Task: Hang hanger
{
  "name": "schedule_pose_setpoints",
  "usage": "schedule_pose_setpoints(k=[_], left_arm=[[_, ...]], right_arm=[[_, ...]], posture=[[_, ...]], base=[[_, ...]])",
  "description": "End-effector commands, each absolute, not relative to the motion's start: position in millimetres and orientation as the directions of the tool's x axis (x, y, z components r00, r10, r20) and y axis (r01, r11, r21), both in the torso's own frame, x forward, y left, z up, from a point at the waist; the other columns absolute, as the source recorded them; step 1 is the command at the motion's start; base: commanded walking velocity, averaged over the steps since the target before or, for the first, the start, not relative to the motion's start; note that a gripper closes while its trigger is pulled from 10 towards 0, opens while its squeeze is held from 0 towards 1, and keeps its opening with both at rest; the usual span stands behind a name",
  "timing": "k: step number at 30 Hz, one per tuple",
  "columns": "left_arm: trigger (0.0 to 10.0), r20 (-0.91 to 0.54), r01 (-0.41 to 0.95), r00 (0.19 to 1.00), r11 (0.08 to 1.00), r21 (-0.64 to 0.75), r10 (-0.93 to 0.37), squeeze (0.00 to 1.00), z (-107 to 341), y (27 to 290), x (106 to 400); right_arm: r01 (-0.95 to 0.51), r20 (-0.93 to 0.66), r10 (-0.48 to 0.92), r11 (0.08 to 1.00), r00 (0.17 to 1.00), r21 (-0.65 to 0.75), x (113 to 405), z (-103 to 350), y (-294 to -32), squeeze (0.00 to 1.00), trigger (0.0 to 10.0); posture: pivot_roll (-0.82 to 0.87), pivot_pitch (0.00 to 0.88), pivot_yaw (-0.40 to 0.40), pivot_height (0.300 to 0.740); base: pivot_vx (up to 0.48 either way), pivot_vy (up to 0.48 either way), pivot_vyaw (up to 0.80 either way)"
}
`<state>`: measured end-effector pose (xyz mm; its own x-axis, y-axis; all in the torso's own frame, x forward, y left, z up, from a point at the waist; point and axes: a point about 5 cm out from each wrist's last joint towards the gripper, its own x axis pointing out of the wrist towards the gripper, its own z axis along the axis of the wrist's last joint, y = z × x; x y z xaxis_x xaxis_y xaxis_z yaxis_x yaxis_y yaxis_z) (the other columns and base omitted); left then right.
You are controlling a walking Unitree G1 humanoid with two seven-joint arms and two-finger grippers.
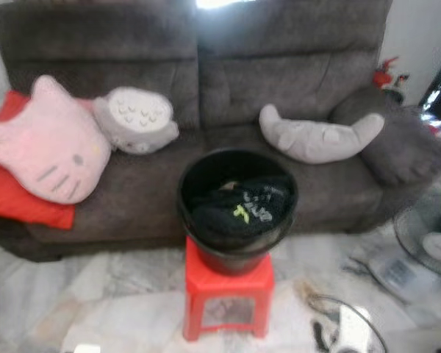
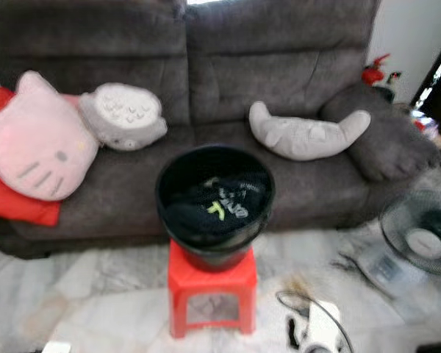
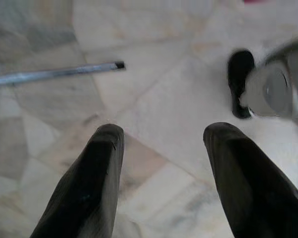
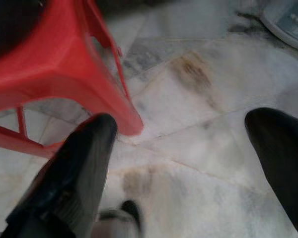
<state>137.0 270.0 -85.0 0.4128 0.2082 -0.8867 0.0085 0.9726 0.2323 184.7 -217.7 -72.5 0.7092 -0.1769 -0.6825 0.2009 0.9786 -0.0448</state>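
Observation:
A black bucket (image 1: 237, 250) stands on a red plastic stool (image 1: 228, 290) in front of a dark grey sofa (image 1: 279, 66). Dark clothing (image 1: 242, 207) with a yellow-green and grey print lies inside the bucket. In the left wrist view my left gripper (image 3: 161, 134) is open above pale marble floor, with nothing between its fingers. In the right wrist view my right gripper (image 4: 181, 124) is open low beside the stool's leg (image 4: 109, 94), holding nothing.
On the sofa lie a pink cat cushion (image 1: 48, 143), a grey round cushion (image 1: 136, 118), a grey crescent plush (image 1: 320, 136) and a red cushion (image 1: 15, 198). A floor fan (image 2: 419, 235) and cables (image 2: 316, 316) sit at the right. A thin metal rod (image 3: 54, 73) lies on the floor.

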Motion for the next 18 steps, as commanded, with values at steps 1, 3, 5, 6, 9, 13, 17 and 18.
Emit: schedule_pose_setpoints(k=[1, 3, 5, 6, 9, 13, 17, 18], left_arm=[[10.0, -0.897, 0.011, 0.388, 0.972, 0.233, 0.210, 0.00, -88, 270, 128], [10.0, -0.897, 0.013, 0.389, 0.972, 0.235, 0.212, 0.00, -88, 270, 128], [10.0, -0.896, 0.016, 0.389, 0.971, 0.237, 0.213, 0.00, -88, 271, 128], [10.0, -0.896, 0.016, 0.390, 0.971, 0.238, 0.213, 0.00, -88, 271, 128], [10.0, -0.896, 0.019, 0.390, 0.971, 0.240, 0.214, 0.00, -88, 271, 128], [10.0, -0.895, 0.020, 0.390, 0.970, 0.242, 0.215, 0.00, -88, 271, 128], [10.0, -0.895, 0.027, 0.390, 0.969, 0.246, 0.217, 0.00, -87, 272, 129], [10.0, -0.895, 0.027, 0.390, 0.969, 0.246, 0.217, 0.00, -87, 272, 129]], right_arm=[[0.158, -0.618, -0.178, 0.984, 0.766, -0.086, 199, -61, -225, 0.00, 10.0], [-0.002, -0.515, -0.097, 0.982, 0.852, -0.188, 218, -45, -222, 0.00, 10.0], [-0.062, -0.452, -0.056, 0.968, 0.890, -0.242, 228, -34, -222, 0.00, 10.0], [-0.079, -0.409, -0.041, 0.959, 0.912, -0.274, 234, -26, -224, 0.00, 10.0], [-0.089, -0.355, -0.026, 0.948, 0.934, -0.304, 241, -17, -226, 0.00, 10.0], [-0.146, -0.243, 0.052, 0.910, 0.969, -0.388, 256, 6, -223, 0.00, 10.0], [-0.374, -0.154, 0.340, 0.837, 0.928, -0.401, 275, 34, -189, 0.00, 10.0], [-0.415, -0.147, 0.389, 0.818, 0.909, -0.399, 277, 38, -183, 0.00, 10.0]], posture=[[-0.09, 0.000, 0.030, 0.719], [-0.09, 0.000, 0.031, 0.719], [-0.10, 0.000, 0.032, 0.719], [-0.10, 0.000, 0.032, 0.719], [-0.11, 0.000, 0.032, 0.719], [-0.11, 0.000, 0.033, 0.719], [-0.12, 0.000, 0.041, 0.719], [-0.12, 0.000, 0.041, 0.719]], base=[[0.000, 0.000, 0.00], [0.000, 0.000, 0.00], [0.000, 0.000, 0.00], [0.000, 0.000, 0.00], [0.000, 0.000, 0.00], [0.000, 0.000, 0.00], [0.000, 0.000, 0.00], [0.000, 0.000, 0.00]])
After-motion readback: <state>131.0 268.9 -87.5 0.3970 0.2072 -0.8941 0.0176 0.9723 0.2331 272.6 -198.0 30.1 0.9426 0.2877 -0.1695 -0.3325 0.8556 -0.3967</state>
